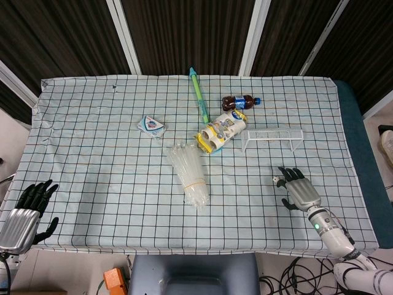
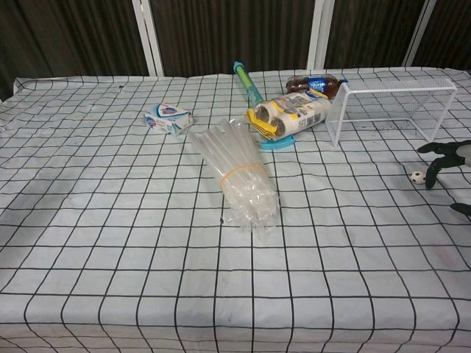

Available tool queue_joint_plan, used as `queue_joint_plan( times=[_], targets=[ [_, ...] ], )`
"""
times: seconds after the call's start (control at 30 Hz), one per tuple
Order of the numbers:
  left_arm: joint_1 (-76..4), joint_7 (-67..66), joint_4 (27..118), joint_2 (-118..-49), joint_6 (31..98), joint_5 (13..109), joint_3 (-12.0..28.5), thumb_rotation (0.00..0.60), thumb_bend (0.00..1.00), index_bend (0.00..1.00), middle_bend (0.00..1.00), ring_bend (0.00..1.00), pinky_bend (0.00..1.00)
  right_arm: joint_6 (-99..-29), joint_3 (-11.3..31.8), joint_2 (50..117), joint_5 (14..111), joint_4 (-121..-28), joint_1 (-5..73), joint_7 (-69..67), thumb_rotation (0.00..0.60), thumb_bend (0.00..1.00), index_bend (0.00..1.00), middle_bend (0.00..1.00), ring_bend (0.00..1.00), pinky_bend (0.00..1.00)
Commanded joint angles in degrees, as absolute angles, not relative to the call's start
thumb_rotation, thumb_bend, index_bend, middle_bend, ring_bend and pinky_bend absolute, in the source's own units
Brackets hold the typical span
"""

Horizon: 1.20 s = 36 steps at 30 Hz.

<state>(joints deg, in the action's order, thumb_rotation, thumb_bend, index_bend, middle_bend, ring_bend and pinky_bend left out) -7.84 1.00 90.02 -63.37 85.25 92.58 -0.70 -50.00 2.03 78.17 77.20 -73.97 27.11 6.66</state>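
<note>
My right hand [image 1: 296,189] hovers low over the table's right side with its fingers spread and nothing in it; the chest view shows its fingers [image 2: 446,156] at the right edge. A tiny black-and-white ball [image 1: 274,180] [image 2: 418,176] lies just beside the fingertips, apart from them. My left hand [image 1: 27,208] hangs off the front left corner of the table, fingers apart and empty. It does not show in the chest view.
A bundle of clear plastic tubes [image 1: 190,175] [image 2: 239,176] bound with a rubber band lies mid-table. Behind it are a yellow snack pack [image 1: 220,133], a cola bottle [image 1: 239,102], a green-blue stick [image 1: 198,93], a small white-blue packet [image 1: 152,126] and a white wire goal [image 1: 271,137] [image 2: 390,103].
</note>
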Motion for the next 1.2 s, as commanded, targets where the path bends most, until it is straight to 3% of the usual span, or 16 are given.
queue_joint_plan(
  times=[0.03, 0.3, 0.43, 0.57, 0.6, 0.67, 0.93, 1.2],
  targets=[
    [-8.01, 0.95, 90.02, -63.41, 85.05, 92.58, -0.63, 0.600, 0.42, 0.00, 0.00, 0.00, 0.04, -50.15, 2.01, 78.15, 77.03, -73.98, 27.09, 6.85, 0.600, 0.51, 0.46, 0.00, 0.00, 0.00],
    [-8.08, 0.83, 90.01, -63.44, 85.01, 92.72, -0.60, 0.600, 0.42, 0.00, 0.00, 0.00, 0.04, -50.06, 1.71, 78.30, 76.60, -74.05, 27.31, 7.40, 0.600, 0.51, 0.45, 0.00, 0.00, 0.00],
    [-8.10, 0.87, 90.03, -63.42, 84.88, 92.73, -0.66, 0.600, 0.42, 0.00, 0.00, 0.00, 0.04, -49.76, 1.78, 78.38, 76.25, -74.00, 27.45, 7.54, 0.600, 0.51, 0.39, 0.00, 0.00, 0.00],
    [-8.28, 1.00, 90.05, -63.46, 84.67, 92.81, -0.63, 0.600, 0.42, 0.00, 0.00, 0.00, 0.04, -47.22, 2.63, 78.83, 73.77, -73.65, 28.58, 7.99, 0.600, 0.51, 0.05, 0.00, 0.00, 0.00],
    [-8.35, 1.29, 90.08, -63.39, 84.61, 93.05, -0.74, 0.600, 0.42, 0.00, 0.00, 0.00, 0.04, -46.67, 2.97, 79.03, 72.92, -73.56, 28.83, 8.09, 0.600, 0.51, 0.00, 0.00, 0.00, 0.00],
    [-8.45, 1.73, 90.00, -63.21, 84.58, 93.47, -0.90, 0.600, 0.42, 0.00, 0.00, 0.00, 0.04, -46.54, 3.83, 79.50, 71.18, -73.43, 29.18, 8.85, 0.600, 0.51, 0.00, 0.00, 0.00, 0.00],
    [-8.13, 2.44, 89.77, -62.95, 85.53, 93.92, -0.95, 0.600, 0.42, 0.00, 0.00, 0.00, 0.04, -64.54, 5.69, 80.98, 79.57, -71.04, 25.09, 2.31, 0.600, 0.51, 0.00, 0.00, 0.00, 0.00],
    [-7.96, 1.73, 89.88, -63.18, 85.47, 93.63, -0.97, 0.600, 0.41, 0.00, 0.00, 0.00, 0.04, -67.28, 4.71, 79.30, 81.44, -70.90, 23.27, -0.95, 0.600, 0.51, 0.00, 0.00, 0.00, 0.00]
  ],
)
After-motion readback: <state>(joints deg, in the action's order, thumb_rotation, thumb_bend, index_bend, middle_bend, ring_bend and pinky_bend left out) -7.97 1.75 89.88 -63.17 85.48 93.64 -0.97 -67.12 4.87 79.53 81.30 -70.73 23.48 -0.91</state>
